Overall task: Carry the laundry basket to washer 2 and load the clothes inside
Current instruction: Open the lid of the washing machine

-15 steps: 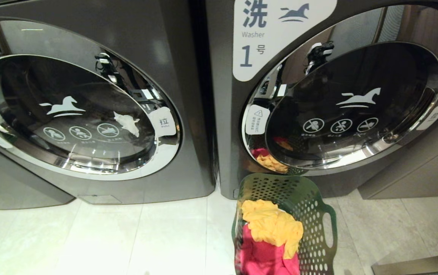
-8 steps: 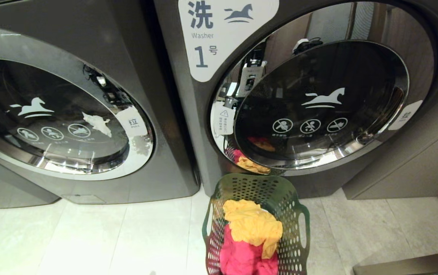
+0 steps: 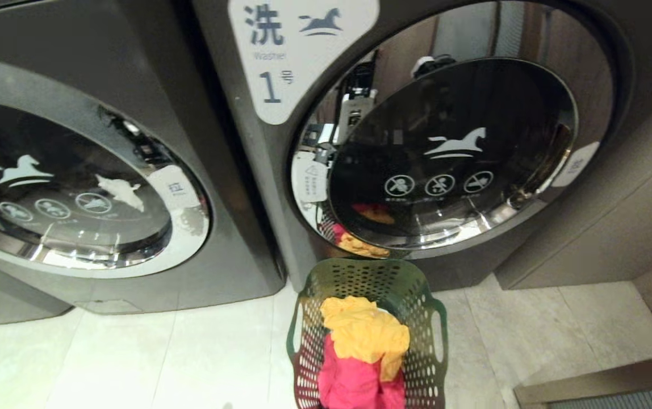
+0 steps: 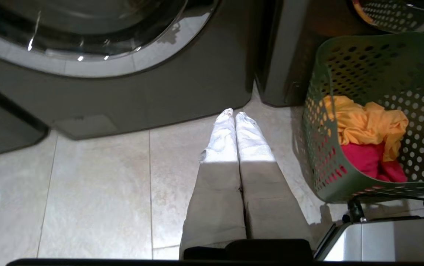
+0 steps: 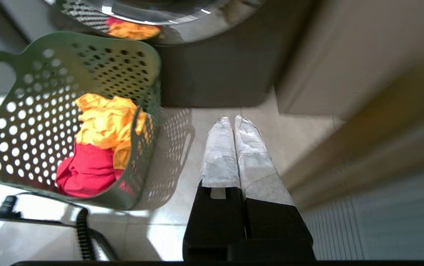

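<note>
- Dark green perforated flexible plastic laundry basket point(image 3: 367, 329) stands on the tiled floor, just before the grey front-loader labelled 1 point(image 3: 417, 142).
- Yellow-orange and pink-red clothes point(image 3: 363, 346) inside: soft, probably light.
- Walls likely flex; take the cut-out handle loops point(image 3: 438, 341).
- My left pincer point(image 4: 234, 114) and right pincer point(image 5: 233, 119) are pressed together, empty, flanking the basket.

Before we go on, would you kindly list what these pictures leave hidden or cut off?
- Left dark grey front-load washer: head view's top edge cuts off any number label, so washer 2 is unconfirmed.
- Dark green perforated plastic laundry basket: bottom edge crops its near side.
- Clothes beneath the yellow-orange garment and pink-red garment: covered.
</note>
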You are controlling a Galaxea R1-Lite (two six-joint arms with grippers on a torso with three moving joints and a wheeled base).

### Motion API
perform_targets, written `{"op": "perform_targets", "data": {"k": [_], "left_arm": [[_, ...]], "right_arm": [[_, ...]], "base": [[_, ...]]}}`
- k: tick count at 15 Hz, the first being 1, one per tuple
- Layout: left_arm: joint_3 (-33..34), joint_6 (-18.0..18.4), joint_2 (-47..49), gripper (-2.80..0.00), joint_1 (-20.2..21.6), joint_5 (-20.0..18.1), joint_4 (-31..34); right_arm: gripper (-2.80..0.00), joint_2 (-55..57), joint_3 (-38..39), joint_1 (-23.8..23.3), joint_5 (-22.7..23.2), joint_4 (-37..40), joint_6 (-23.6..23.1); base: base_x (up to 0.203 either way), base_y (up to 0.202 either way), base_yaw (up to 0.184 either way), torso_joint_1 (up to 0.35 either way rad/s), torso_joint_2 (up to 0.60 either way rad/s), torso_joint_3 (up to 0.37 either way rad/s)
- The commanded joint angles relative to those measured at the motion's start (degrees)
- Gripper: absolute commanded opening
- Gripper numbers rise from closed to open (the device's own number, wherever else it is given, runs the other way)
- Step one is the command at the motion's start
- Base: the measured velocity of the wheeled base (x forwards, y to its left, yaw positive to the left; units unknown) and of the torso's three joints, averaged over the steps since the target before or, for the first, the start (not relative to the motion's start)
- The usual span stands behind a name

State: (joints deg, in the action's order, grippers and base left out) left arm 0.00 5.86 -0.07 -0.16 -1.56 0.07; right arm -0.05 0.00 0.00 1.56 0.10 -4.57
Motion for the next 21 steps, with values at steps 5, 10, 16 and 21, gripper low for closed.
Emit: {"op": "perform_targets", "data": {"k": [5,10,16,21], "left_arm": [[0.00,0.02,0.07,-2.80,-0.02,-0.11,0.10],[0.00,-0.06,0.07,-2.80,-0.02,-0.11,0.10],[-7.59,1.01,0.39,0.00,-0.09,-2.14,-0.87],[-20.34,-5.78,19.85,0.00,-0.26,-2.88,3.03]], "right_arm": [[-2.80,0.05,0.00,0.00,0.02,-0.01,-0.09],[-2.80,0.05,0.00,0.00,-0.68,-0.10,1.05],[-2.80,0.05,0.00,-0.07,-0.77,-0.17,1.82],[-2.80,0.05,0.00,0.00,-0.86,-0.36,4.22]], "base": [[0.000,0.003,-0.073,0.001,0.00,0.002],[0.000,0.000,0.000,0.000,0.00,0.000],[0.000,0.000,0.000,0.000,0.00,0.000],[0.000,0.000,0.000,0.000,0.00,0.000]]}}
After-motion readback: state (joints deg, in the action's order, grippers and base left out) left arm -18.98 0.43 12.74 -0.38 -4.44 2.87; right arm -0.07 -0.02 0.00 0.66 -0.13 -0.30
